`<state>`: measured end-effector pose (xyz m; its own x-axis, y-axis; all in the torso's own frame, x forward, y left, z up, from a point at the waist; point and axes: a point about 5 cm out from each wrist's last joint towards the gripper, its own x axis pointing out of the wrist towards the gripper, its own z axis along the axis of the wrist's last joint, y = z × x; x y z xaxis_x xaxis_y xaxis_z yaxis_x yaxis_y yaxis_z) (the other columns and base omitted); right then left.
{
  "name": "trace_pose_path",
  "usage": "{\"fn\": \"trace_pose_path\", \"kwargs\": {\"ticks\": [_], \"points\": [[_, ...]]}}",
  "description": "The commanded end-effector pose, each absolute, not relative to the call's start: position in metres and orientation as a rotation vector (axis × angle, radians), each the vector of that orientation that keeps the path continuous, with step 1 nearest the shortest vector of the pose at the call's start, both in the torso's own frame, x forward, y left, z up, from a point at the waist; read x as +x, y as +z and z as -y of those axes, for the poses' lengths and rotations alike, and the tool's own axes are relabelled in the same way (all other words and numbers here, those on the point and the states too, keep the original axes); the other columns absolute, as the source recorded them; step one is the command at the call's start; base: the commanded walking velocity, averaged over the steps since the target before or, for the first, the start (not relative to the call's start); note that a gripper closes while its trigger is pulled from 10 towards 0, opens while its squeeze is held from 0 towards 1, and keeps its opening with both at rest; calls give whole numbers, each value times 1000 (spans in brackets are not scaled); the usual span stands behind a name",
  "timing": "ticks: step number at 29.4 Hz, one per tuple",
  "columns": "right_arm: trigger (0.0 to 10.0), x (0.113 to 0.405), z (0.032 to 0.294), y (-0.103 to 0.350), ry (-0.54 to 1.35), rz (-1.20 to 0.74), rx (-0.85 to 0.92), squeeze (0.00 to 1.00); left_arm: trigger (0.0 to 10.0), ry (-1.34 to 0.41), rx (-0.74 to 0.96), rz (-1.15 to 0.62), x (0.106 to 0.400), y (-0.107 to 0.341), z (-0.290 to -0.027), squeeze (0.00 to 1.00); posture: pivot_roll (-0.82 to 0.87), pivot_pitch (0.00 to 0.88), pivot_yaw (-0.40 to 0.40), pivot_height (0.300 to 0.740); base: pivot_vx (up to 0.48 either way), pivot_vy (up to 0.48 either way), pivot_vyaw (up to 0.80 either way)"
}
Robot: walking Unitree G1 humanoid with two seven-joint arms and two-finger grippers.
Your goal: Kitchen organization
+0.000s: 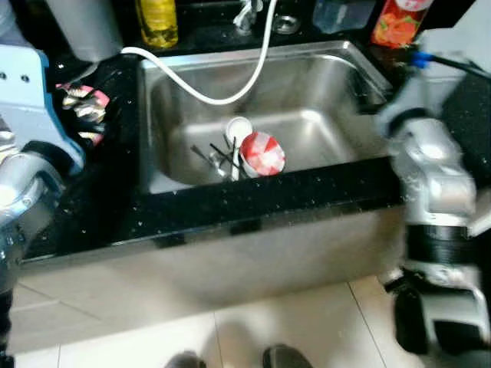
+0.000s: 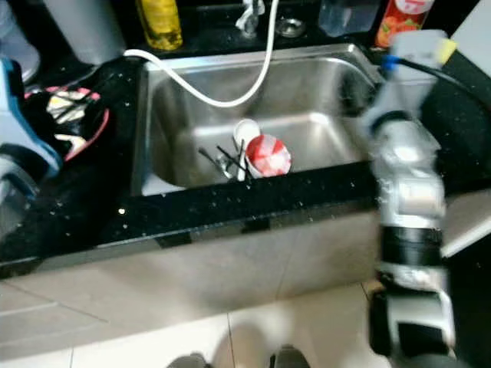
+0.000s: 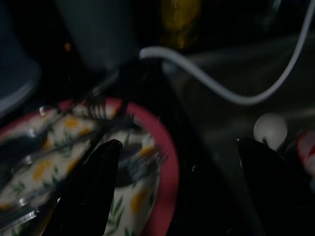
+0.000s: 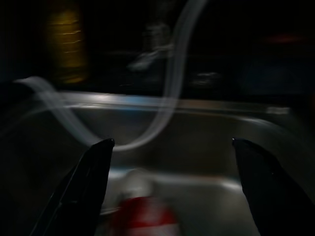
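Observation:
A steel sink is set in the black counter in front of me. In its basin a red-and-white cup lies on its side, next to a white spoon and some dark utensils. On the counter to the left is a pink-rimmed flowered plate with forks on it. My left gripper is open above that plate's edge. My right gripper is also open and empty, at the sink's right side and facing the cup.
A white hose loops from the tap into the sink. Along the back stand a yellow bottle, a grey container, a clear tub and a red juice carton. The counter's front edge is close to me, with a tiled floor below.

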<state>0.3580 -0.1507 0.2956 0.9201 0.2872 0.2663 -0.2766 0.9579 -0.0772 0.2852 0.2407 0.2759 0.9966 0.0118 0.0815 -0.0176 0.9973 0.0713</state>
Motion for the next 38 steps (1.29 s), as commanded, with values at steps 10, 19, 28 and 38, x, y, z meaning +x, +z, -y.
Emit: {"fn": "trace_pose_path", "kwargs": {"ticks": [10,19,28,38], "points": [[10000,376,130,304,363,203,16,0,10000,-3,152,-46,295,295,-301,0,134,217,-12,740,0,0,0],[10000,372,123,302,450,187,29,0,10000,21,213,-134,291,295,-339,0,136,219,-9,740,0,0,0],[10000,371,122,298,455,172,39,0,8235,-53,102,-215,296,274,-360,0,137,225,-15,740,0,0,0],[10000,370,123,297,444,171,56,0,0,-157,17,-268,295,255,-352,0,130,224,-10,740,0,0,0]]}}
